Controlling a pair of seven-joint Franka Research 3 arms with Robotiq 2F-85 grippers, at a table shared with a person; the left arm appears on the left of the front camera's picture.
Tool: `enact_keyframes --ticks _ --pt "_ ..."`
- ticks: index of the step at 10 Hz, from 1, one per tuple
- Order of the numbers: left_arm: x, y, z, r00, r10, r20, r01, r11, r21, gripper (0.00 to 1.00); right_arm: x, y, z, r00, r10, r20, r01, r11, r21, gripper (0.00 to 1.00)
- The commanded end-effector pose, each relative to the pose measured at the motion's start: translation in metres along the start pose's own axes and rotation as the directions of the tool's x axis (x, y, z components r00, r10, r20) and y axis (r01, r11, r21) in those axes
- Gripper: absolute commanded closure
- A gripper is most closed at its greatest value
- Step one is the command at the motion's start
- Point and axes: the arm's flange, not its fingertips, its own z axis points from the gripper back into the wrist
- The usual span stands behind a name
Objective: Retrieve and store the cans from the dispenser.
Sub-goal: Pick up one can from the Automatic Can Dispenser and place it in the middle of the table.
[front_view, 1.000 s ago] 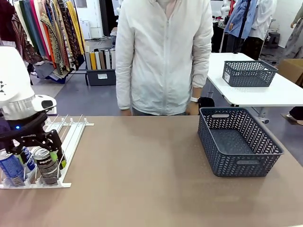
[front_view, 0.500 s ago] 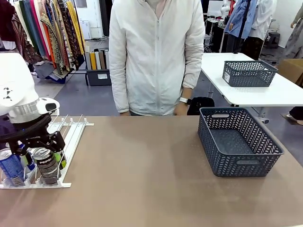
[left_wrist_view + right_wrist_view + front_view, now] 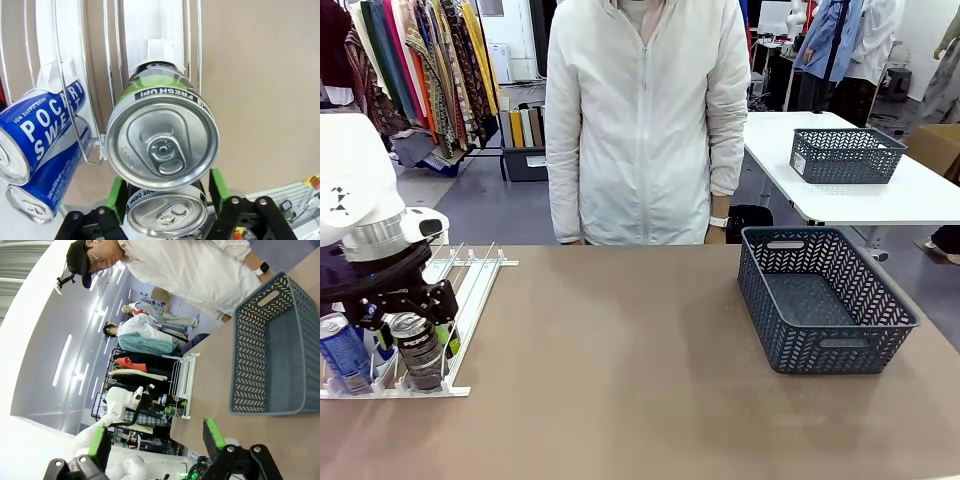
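The dispenser (image 3: 472, 284), a flat white rack of wire lanes, lies at the table's left edge with several cans at its near end. My left gripper (image 3: 408, 318) reaches down over a green-banded can; its green pads stand close on both sides of that can (image 3: 167, 217), open, with a thin gap. A dark can sits right in front of it in the same lane. Blue cans (image 3: 37, 130) lie in the neighbouring lane. My right gripper (image 3: 156, 440) hangs open in the air, nothing between its pads.
A dark grey lattice basket (image 3: 825, 345) stands on the table's right side. A person in a white jacket (image 3: 640, 120) stands at the far edge, hands down. A second table with another basket (image 3: 845, 155) lies behind.
My left gripper's fingers have drawn in around the green-banded can. The person has shifted a little to the left.
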Motion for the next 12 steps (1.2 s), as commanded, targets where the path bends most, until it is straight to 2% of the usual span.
enact_keyframes --ticks 1,5,7,9,12 --pt "-0.003 0.0 -0.003 1.0 0.011 0.028 -0.012 1.0 0.023 1.0 0.004 0.001 0.0 1.0 0.029 0.007 -0.029 0.999 0.015 0.0" --pt "-0.003 0.001 -0.002 0.999 0.017 0.04 -0.018 0.999 0.031 1.0 0.004 0.001 0.0 1.0 0.029 0.007 -0.029 0.999 0.015 0.0" --pt "-0.014 0.0 0.016 0.998 0.009 0.068 -0.011 0.999 0.031 1.0 0.004 0.001 0.0 1.0 0.029 0.007 -0.029 0.999 0.015 0.0" --pt "-0.047 -0.002 0.075 0.996 -0.047 0.075 0.044 0.998 0.039 1.0 0.004 0.001 0.0 1.0 0.029 0.007 -0.029 0.999 0.015 0.0" --pt "-0.094 -0.008 0.171 0.974 -0.204 0.097 0.191 0.972 0.134 1.0 0.004 0.001 0.0 1.0 0.029 0.007 -0.029 0.999 0.015 0.0"
